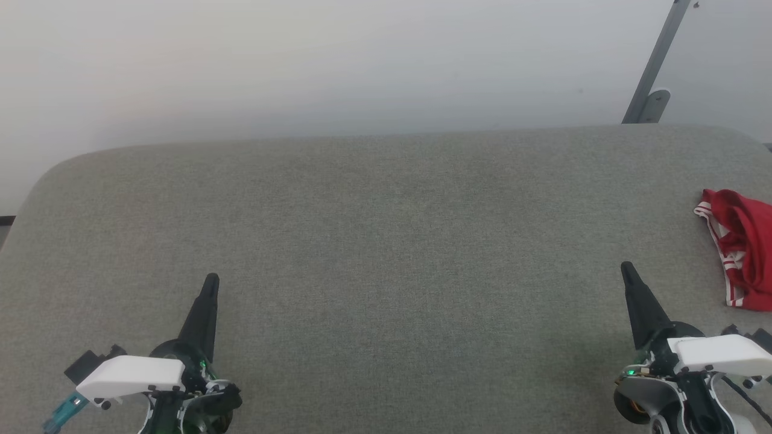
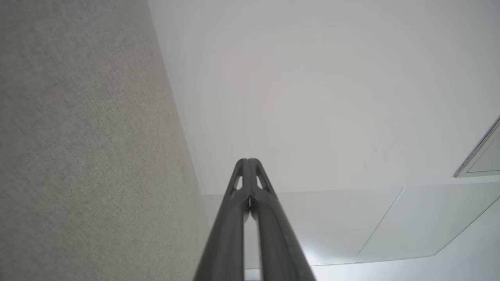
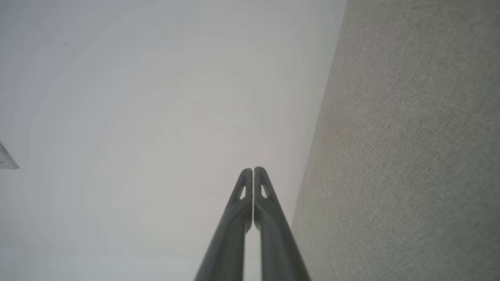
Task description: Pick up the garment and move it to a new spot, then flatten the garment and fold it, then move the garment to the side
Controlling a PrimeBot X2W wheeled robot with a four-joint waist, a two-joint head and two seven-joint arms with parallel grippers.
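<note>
Clearly bunched, the jersey lies at the right edge of the table. It looks light, soft and limp; a pinch on its striped trim should hold. Left gripper and right gripper hover near the table's front, fingers pressed together, empty.

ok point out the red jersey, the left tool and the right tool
red jersey (image 1: 749,244), head view, on its bunched red cloth
left tool (image 1: 211,282), head view, at its shut fingertips
right tool (image 1: 626,269), head view, at its shut fingertips
</note>
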